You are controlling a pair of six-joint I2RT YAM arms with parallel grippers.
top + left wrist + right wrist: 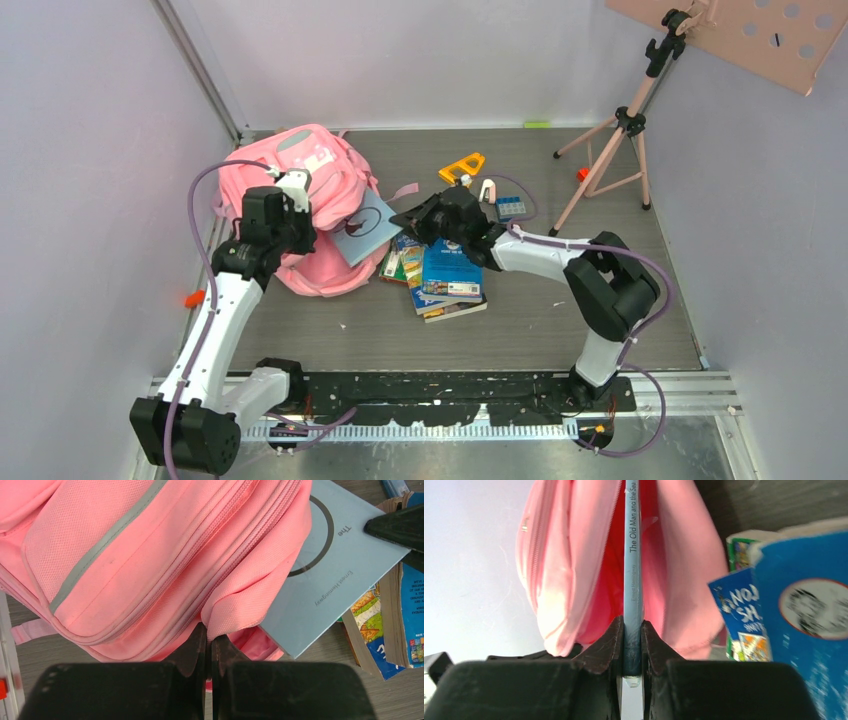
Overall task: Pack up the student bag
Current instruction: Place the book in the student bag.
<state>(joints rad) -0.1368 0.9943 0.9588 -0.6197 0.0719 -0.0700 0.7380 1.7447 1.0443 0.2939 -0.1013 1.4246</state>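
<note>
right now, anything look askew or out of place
The book pile beside the student bag is splayed and crooked. A pale blue book juts from the bag's mouth in the right end effector.

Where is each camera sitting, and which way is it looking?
Top external: above and behind the robot, looking down at the table and the student bag; the left arm and right arm show whole.
Left wrist: on the left arm, looking along the left gripper, shut on the bag's pink edge.
Right wrist: on the right arm, looking along the right gripper, clamped on the blue book, which points into the bag.
Shared: all three show the bag and that book.
</note>
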